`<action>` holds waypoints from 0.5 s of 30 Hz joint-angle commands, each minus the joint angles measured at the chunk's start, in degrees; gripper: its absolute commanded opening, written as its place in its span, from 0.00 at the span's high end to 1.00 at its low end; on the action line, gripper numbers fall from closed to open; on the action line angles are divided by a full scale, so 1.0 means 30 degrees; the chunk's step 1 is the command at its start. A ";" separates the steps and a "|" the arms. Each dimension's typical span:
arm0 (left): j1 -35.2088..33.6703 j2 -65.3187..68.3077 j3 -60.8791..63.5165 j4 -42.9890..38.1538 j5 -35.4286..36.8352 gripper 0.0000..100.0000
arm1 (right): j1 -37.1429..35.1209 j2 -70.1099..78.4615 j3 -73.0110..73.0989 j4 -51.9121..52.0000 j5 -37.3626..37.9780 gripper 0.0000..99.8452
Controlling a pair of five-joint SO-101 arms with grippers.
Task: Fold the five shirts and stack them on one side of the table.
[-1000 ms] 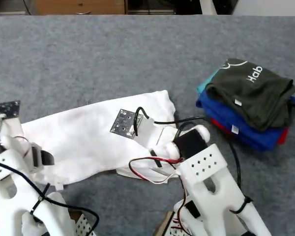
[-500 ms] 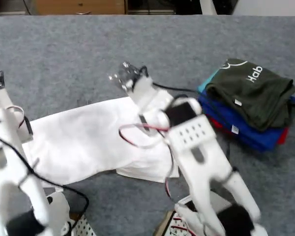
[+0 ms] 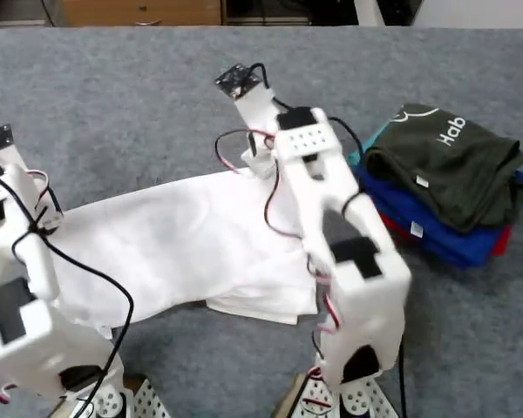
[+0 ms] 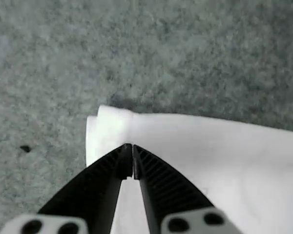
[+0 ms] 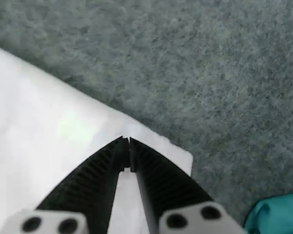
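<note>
A white shirt lies spread and partly folded across the middle of the grey table. At its left far corner stands my left gripper. In the left wrist view its black jaws are shut, tips over the doubled corner of the shirt. My right gripper is at the shirt's right far corner. There its jaws are also shut, tips just inside the edge of the shirt. I see no cloth lifted by either one.
A stack of folded shirts sits at the right side, dark green on top, then teal, blue and red. The teal edge lies close beside the right gripper. Bare carpet-like table stretches beyond the white shirt.
Both arms have swung out from the near side to the shirt's far corners. The right arm now stretches across the shirt's right part.
</note>
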State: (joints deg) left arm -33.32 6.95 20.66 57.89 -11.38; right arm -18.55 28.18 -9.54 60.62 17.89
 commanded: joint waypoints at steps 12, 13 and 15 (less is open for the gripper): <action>0.0176 0.5495 -0.8352 0.1055 0.0908 0.98 | 0.0747 0.9597 -1.8183 0.6652 -0.0117 1.00; 0.0234 0.5758 -0.9026 0.1436 0.0938 0.98 | 0.0747 0.9949 -1.9443 0.7326 -0.0059 1.00; 0.0322 0.6256 -1.0286 0.2286 0.0879 0.98 | 0.0747 1.0505 -2.1993 0.8879 -0.0029 1.00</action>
State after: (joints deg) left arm -33.32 25.23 -3.25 61.76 -8.92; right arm -17.23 58.95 -62.64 81.71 17.98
